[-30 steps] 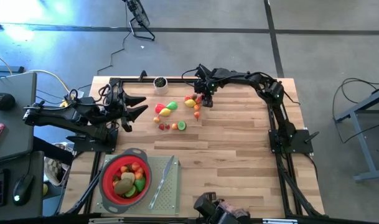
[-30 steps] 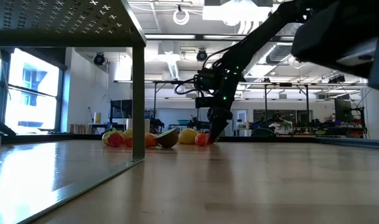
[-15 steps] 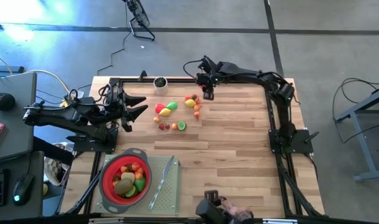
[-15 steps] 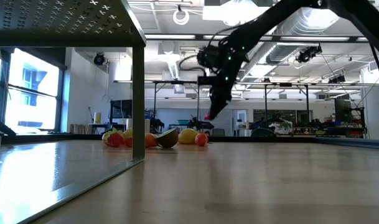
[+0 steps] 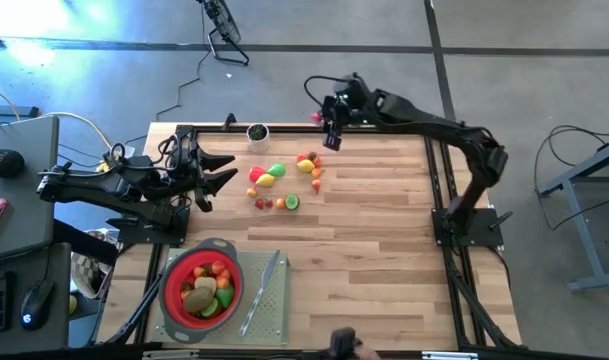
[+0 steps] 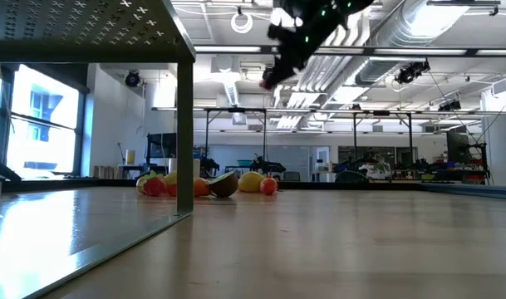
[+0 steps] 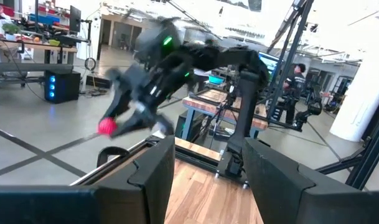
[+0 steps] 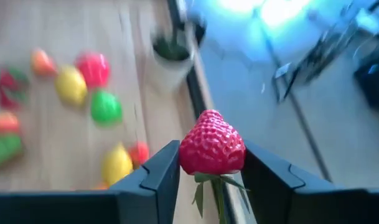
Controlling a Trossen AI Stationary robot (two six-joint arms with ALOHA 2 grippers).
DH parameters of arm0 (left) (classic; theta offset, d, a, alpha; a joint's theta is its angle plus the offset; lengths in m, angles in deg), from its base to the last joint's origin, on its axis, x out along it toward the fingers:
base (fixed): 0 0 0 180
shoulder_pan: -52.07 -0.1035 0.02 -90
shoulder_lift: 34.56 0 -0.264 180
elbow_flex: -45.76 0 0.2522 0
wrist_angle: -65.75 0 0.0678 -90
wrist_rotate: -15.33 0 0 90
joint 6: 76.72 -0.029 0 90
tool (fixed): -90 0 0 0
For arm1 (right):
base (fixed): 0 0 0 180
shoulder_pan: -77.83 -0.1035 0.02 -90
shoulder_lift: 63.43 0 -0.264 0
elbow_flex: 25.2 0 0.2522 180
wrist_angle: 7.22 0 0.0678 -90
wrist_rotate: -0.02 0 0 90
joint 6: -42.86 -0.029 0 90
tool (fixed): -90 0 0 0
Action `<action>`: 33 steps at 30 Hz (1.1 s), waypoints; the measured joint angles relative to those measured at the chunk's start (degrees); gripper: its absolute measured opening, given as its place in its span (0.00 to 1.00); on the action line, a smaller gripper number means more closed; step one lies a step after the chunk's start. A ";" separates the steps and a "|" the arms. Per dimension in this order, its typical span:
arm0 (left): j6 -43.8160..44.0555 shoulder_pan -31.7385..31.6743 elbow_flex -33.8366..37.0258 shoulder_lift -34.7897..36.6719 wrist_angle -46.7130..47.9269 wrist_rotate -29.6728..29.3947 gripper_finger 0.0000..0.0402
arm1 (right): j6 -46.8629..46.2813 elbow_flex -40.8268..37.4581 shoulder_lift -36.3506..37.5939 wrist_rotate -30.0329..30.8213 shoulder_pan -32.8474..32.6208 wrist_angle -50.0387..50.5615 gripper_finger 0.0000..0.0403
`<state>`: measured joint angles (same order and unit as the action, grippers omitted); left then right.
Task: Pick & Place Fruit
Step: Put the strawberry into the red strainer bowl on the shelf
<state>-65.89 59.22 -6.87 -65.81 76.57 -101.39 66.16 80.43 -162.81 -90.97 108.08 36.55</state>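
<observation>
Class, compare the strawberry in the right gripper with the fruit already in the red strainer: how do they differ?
The strawberry is one piece, gripped in the right gripper high above the table's far edge; the fruit in the strainer is a mixed heap, resting at the near left corner. The strawberry is red; the heap mixes brown, green and orange. Both are small toy fruit.
</observation>
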 joint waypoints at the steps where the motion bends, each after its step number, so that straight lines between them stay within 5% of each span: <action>1: 0.00 0.01 0.00 -0.01 0.00 0.00 0.45 | -0.61 0.00 1.13 -0.15 -0.71 -1.12 0.36; 17: 0.00 0.00 0.00 0.00 -0.39 0.07 0.45 | -7.20 0.02 8.67 -0.29 -14.87 -15.99 0.34; 33: 1.60 -0.02 -0.02 -6.01 -6.09 2.06 0.45 | -10.22 -0.02 8.14 8.83 -26.23 -19.60 0.35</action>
<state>-64.29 59.21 -6.89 -71.82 70.49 -99.33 55.94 80.41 -154.67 -82.13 81.85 16.94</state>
